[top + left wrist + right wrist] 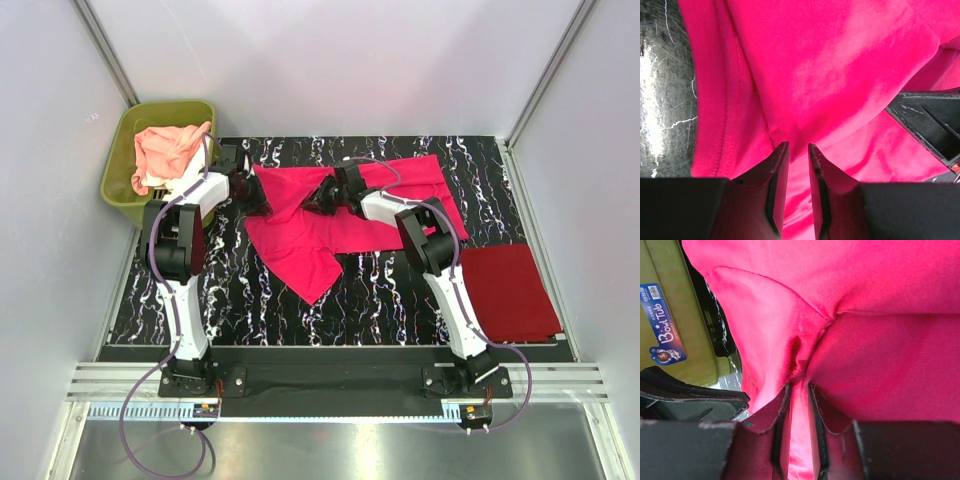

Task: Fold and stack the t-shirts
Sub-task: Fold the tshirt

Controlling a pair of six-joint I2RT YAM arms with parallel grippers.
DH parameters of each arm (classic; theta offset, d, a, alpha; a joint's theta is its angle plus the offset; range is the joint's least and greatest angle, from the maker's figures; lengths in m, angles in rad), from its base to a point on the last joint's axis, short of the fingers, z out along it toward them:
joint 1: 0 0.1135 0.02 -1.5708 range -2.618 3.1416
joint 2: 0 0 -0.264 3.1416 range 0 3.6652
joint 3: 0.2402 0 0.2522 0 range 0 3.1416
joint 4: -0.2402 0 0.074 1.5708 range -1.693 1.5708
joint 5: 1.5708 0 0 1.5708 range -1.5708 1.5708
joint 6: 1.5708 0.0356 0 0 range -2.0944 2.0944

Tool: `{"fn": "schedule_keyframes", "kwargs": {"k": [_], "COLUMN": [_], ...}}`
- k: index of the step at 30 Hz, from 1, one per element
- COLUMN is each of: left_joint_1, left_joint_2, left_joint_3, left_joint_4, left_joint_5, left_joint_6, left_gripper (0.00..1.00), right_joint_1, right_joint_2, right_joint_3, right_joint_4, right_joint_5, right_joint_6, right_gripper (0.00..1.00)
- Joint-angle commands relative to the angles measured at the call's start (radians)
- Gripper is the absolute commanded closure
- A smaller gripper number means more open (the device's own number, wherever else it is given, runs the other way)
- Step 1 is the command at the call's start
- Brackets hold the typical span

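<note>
– Left claw [797,145] is clamping a fold of the hot pink t-shirt [300,250], isn't it?
– Not yet, it is still closing on it. Its fingers are standing close together with the cloth running between them, and a seam crease is leading right into the tips.
– And the right claw [799,385]?
– Its fingers are sitting nearly as close, with a bunched ridge of the same shirt lying in the gap. Whether they are pinching it or only straddling it, I am not managing to tell.
– Where is that shirt lying?
– It is spreading across the middle of the black marbled table [400,290], partly doubled over. Both claws are meeting over its left half, facing each other.
– And the others?
– The darker red t-shirt [510,290] is lying folded flat at the table's near right side, well apart. The peach-pink t-shirt [165,150] is sitting crumpled in the olive-green tub [118,170] off the far left corner, with a bit of the white t-shirt [160,183] peeking out beneath it.
</note>
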Motion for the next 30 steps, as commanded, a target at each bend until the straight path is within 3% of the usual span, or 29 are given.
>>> {"fn": "schedule_keyframes", "kwargs": {"k": [1, 18, 24, 29, 30], "left_joint_1": [0.008, 0.015, 0.015, 0.015, 0.015], "left_joint_2": [0.004, 0.014, 0.021, 0.021, 0.020], "left_joint_3": [0.043, 0.051, 0.056, 0.060, 0.060], "left_joint_4": [0.021, 0.022, 0.022, 0.024, 0.027], "left_joint_5": [0.026, 0.035, 0.037, 0.037, 0.037], "left_joint_6": [0.003, 0.001, 0.001, -0.002, 0.000], "left_gripper": [0.74, 0.76, 0.76, 0.77, 0.77], "right_joint_1": [0.015, 0.009, 0.006, 0.006, 0.003], "right_joint_2": [0.022, 0.040, 0.063, 0.075, 0.075], "right_joint_3": [0.050, 0.095, 0.107, 0.116, 0.124], "right_joint_4": [0.007, -0.025, -0.031, -0.022, -0.028], "right_joint_5": [-0.001, 0.008, 0.002, -0.003, -0.006], "right_joint_6": [0.005, 0.025, 0.040, 0.049, 0.049], "right_gripper": [0.74, 0.73, 0.68, 0.73, 0.79]}}
